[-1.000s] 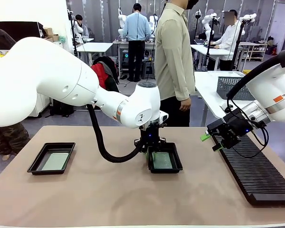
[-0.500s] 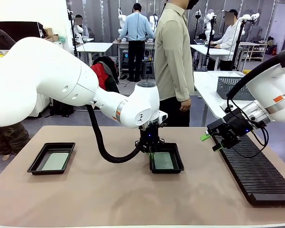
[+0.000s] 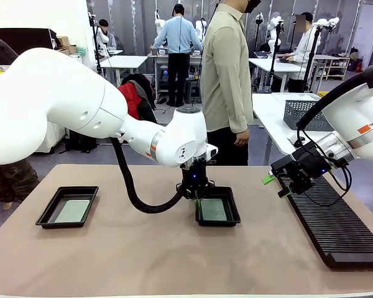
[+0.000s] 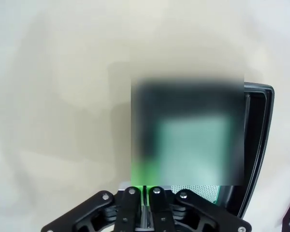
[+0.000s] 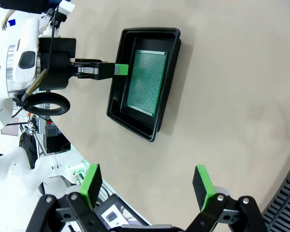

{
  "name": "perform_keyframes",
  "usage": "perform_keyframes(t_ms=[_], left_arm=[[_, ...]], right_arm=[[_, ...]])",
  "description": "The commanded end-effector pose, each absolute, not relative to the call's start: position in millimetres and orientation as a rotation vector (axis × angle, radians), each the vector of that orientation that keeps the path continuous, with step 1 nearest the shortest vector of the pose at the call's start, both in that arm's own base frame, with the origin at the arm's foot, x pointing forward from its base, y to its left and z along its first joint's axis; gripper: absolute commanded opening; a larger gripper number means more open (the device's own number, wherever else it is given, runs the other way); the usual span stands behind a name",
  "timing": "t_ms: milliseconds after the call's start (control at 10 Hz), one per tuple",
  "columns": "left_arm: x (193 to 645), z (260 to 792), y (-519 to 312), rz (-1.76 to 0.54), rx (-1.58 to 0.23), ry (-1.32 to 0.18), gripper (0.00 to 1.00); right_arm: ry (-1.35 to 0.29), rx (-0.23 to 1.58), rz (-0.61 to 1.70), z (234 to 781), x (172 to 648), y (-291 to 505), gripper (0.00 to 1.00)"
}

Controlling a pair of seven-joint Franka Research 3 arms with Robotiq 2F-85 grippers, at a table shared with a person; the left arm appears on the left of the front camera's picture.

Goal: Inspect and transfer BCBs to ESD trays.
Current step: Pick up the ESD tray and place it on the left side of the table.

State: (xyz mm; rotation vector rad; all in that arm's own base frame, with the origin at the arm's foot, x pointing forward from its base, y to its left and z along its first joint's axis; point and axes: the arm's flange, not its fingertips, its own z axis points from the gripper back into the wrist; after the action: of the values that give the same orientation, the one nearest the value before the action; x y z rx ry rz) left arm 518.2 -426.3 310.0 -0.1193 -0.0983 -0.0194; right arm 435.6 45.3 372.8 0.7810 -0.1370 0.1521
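Observation:
Two black ESD trays lie on the table, each with a pale green BCB flat inside. One tray (image 3: 50, 214) with its BCB (image 3: 71, 211) is at the left. The other ESD tray (image 3: 235, 211) with its BCB (image 3: 214, 211) is in the middle. My left gripper (image 3: 198, 197) is shut on this tray's left rim. The right wrist view shows that gripper (image 5: 120, 69) pinching the tray (image 5: 135, 128) beside the BCB (image 5: 147, 82). In the left wrist view my left gripper (image 4: 145, 191) sits shut beside the tray's rim (image 4: 258, 135). My right gripper (image 3: 275, 186) (image 5: 147, 179) hangs open and empty above the table at the right.
A long black slotted rack (image 3: 336, 230) lies along the table's right side. A person (image 3: 227, 74) stands at the far edge, hands down. A grey mesh basket (image 3: 304, 115) sits on a white table behind the right arm.
The left gripper closed at the middle tray's rim, and the tray shifted slightly to the right. The right arm has not moved.

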Motion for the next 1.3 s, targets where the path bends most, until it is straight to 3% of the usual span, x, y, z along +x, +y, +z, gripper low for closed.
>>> perform_keyframes(t_ms=[0, 1200], left_arm=[[511.1, 314.4, -405.5, -0.056, -0.178, -0.105, 0.00], [498.9, 340.4, -307.9, -0.078, -0.362, -0.158, 0.00]], right_arm=[[-0.134, 0.782, 0.145, 373.1, 435.6, 45.6, 1.00], [-0.134, 0.782, 0.145, 373.1, 435.6, 45.6, 1.00]])
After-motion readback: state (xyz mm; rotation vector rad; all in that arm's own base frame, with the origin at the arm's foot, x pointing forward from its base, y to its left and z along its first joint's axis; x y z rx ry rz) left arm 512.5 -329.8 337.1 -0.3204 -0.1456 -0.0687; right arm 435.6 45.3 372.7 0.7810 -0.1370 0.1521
